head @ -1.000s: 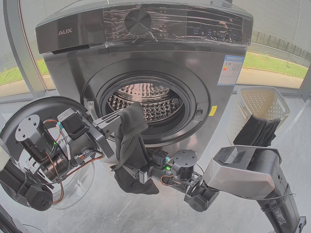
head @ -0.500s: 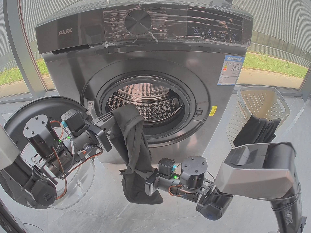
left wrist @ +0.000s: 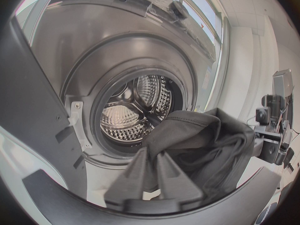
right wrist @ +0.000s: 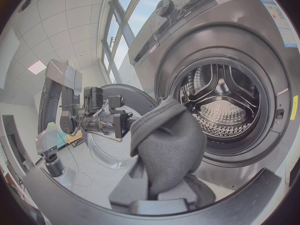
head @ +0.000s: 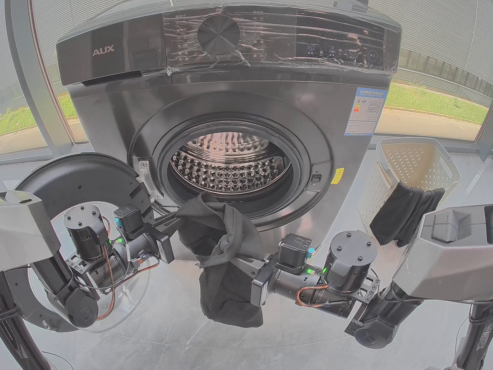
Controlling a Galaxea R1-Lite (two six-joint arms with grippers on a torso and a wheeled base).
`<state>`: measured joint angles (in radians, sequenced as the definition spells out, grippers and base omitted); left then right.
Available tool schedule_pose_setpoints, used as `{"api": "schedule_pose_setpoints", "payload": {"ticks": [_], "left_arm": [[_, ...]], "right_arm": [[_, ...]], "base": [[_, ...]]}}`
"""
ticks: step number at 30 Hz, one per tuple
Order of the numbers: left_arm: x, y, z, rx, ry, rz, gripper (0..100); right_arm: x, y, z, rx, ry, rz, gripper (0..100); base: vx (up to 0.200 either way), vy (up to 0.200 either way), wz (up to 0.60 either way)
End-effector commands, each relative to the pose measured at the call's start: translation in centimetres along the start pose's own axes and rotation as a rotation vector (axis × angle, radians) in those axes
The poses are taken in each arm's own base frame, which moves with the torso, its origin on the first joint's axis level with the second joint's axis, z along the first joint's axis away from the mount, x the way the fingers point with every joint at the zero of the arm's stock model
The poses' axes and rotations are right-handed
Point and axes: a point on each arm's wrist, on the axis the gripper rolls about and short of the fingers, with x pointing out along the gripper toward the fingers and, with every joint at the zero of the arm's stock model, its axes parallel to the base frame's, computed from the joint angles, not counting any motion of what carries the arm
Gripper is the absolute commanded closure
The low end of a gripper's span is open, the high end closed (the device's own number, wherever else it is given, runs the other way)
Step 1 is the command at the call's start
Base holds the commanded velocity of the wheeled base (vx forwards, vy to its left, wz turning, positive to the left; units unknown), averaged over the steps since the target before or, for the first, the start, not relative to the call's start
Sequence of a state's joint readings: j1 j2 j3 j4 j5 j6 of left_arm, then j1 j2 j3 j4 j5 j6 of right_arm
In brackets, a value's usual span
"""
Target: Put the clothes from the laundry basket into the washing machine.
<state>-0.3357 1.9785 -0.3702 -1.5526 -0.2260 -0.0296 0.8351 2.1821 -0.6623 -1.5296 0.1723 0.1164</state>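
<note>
A black garment [head: 222,263] hangs in front of the washing machine [head: 231,78], at the lower lip of its open drum [head: 231,166]. My left gripper [head: 176,218] is shut on the garment's upper left edge. My right gripper [head: 240,264] is shut on a fold at its middle right. The cloth's lower end droops toward the floor. In the left wrist view my left gripper [left wrist: 150,153] pinches the dark cloth [left wrist: 203,141]. In the right wrist view my right gripper [right wrist: 156,175] is wrapped in the bunched fabric [right wrist: 168,144]. More black clothes [head: 405,213] hang over the white laundry basket's [head: 418,163] rim.
The machine's round door [head: 84,181] stands swung open at the left, just behind my left arm. The basket leans beside the machine's right side. Bare grey floor [head: 169,335] lies in front of the machine. Windows run behind it.
My left arm has moved down from the drum opening, carrying the garment, and my right gripper has risen and closed on it. Its top has dropped from in front of the drum to the lower lip of the opening.
</note>
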Motion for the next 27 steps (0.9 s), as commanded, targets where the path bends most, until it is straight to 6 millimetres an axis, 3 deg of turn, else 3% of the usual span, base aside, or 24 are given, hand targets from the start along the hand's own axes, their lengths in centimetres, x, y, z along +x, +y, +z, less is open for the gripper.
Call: {"api": "schedule_pose_setpoints", "payload": {"ticks": [1,12,18,27], "left_arm": [[0.0,0.2,-0.8,-0.008,0.028,0.004,0],[-0.3,-0.5,-1.0,-0.011,0.041,-0.017,0],[-0.6,-1.1,-1.2,-0.011,0.057,-0.041,0],[-0.9,-2.6,-1.7,-0.014,0.087,-0.123,0]], "right_arm": [[-0.3,-0.5,1.1,-0.005,-0.029,-0.016,100],[1.2,-5.2,2.9,-0.030,-0.114,-0.127,100],[2.0,-5.5,3.6,-0.034,-0.139,-0.177,100],[3.3,-4.2,4.0,-0.020,-0.096,-0.205,100]], "base": [[0.000,0.000,0.00],[0.000,0.000,0.00],[0.000,0.000,0.00],[0.000,0.000,0.00]]}}
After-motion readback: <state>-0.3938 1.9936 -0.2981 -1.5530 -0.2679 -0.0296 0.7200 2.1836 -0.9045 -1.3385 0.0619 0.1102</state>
